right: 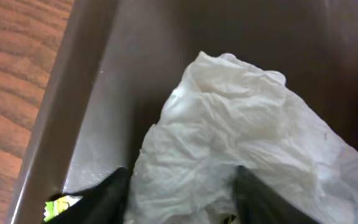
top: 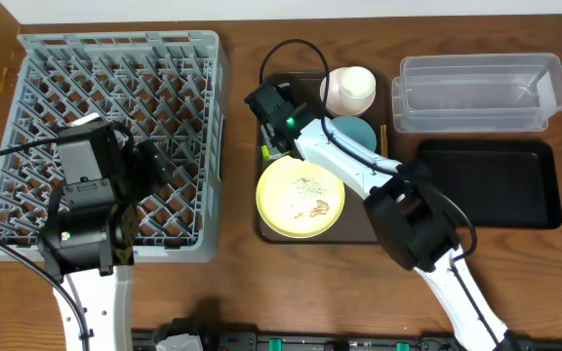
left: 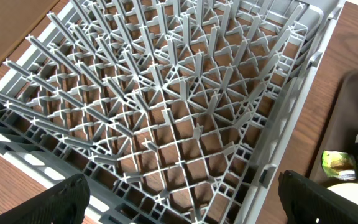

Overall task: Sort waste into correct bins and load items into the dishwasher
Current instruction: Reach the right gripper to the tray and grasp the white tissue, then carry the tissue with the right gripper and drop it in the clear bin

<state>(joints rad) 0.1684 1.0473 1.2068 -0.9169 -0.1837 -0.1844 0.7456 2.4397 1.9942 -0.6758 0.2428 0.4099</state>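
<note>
The crumpled napkin (right: 241, 143) lies near one edge of the brown serving tray (right: 135, 56), close to the yellow-green wrapper (right: 58, 206). The right gripper (right: 179, 183) is set half-wide around it, fingers (right: 107, 199) against its folds; a firm hold cannot be confirmed. The bulk should be pinched, not a loose flap, and the wrapper avoided. The left gripper (left: 185, 208) is held wide above the dish rack (left: 278, 124).

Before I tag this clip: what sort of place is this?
Likely a tabletop dish-clearing setup: a grey dish rack, a brown serving tray with a soiled yellow plate, a clear tub and black tray.
</note>
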